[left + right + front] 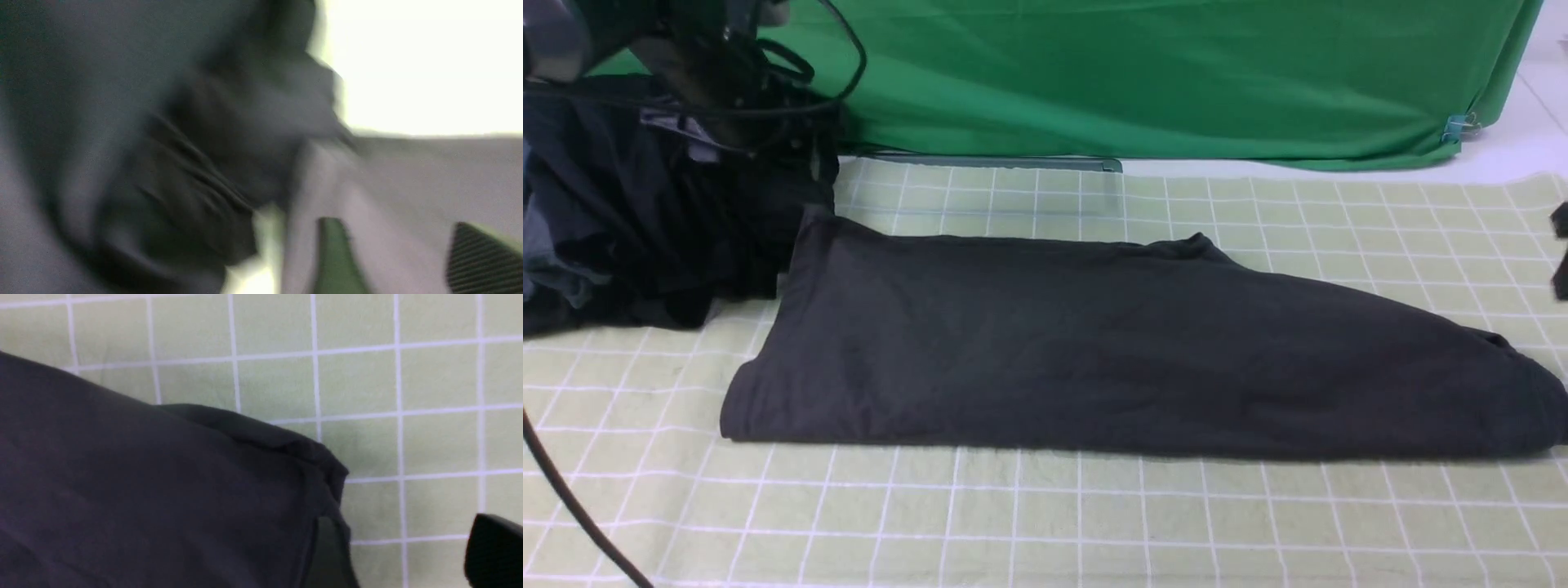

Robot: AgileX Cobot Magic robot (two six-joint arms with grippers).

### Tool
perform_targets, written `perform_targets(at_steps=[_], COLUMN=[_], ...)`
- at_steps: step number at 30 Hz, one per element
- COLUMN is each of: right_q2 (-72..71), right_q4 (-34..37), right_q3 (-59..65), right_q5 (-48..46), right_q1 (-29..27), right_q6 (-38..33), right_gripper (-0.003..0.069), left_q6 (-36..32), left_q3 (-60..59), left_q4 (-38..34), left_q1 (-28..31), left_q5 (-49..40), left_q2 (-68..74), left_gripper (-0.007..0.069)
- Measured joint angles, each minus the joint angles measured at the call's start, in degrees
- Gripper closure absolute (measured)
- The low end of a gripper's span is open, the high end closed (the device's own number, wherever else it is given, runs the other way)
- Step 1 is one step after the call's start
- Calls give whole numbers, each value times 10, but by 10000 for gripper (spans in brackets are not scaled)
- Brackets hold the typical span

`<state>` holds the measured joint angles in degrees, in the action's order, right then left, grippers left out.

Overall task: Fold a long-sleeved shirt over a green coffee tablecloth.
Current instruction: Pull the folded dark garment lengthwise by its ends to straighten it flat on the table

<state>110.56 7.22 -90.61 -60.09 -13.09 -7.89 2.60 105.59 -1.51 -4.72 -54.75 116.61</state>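
Right pincer (pixel 1561 253) cropped near long-sleeved shirt (pixel 1094 351); left wrist view blurred.

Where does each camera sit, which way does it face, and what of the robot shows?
Front view: between the arms, facing forward over the charcoal-grey cotton shirt on the pale yellow-green white-gridded tablecloth; left arm top left, right hand at right edge.
Left wrist view: on that wrist, blurred, close on a bundle of black and grey garments; left hand shows.
Right wrist view: on that wrist, looking down at the shirt's corner; right hand's fingers show.
Shared: front and right wrist both show shirt and tablecloth.
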Motion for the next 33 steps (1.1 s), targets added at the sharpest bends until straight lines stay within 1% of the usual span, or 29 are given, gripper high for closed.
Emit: perform_targets(at_steps=[1, 2, 3, 5, 7, 9, 11, 13, 14, 16, 27, 30, 33], right_q2=[12, 32, 51, 74, 85, 97, 104, 107, 106, 103, 84, 100, 109], right_q4=[2, 6, 9, 17, 20, 23, 23, 25, 26, 27, 11, 9, 6], right_q3=[0, 0, 0, 0, 0, 0, 0, 0, 0, -5, -40, -40, -40], right_q5=[0, 1, 4, 8, 10, 11, 12, 13, 14, 13, 22, 41, 73], right_q1=[0, 0, 0, 0, 0, 0, 0, 0, 0, 0, 0, 0, 0], right_q6=[-2, -5, -5, -6, -6, -8, -9, -14, -19, -27, -38, -38, -38], right_gripper=[195, 179, 174, 182, 203, 249, 326, 531, 582, 618, 625, 605, 553], left_q6=[-16, -39, -55, -69, -74, -75, -77, -81, -82, -83, -83, -83, -83], left_q3=[-5, -19, -36, -75, -108, -140, -167, -202, -210, -215, -215, -216, -216], left_q4=[-21, -53, -73, -90, -93, -93, -93, -93, -93, -92, -80, -80, -80], left_q1=[-1, -2, -5, -13, -22, -33, -44, -57, -60, -61, -62, -62, -62], left_q5=[-14, -25, -30, -35, -30, -15, 4, 34, 43, 52, 66, 66, 65], left_q2=[-1, -1, -1, -1, -1, -1, -1, -1, -1, -1, -1, -1, -1], left_gripper=[412, 515, 569, 614, 624, 631, 632, 631, 631, 631, 631, 631, 630])
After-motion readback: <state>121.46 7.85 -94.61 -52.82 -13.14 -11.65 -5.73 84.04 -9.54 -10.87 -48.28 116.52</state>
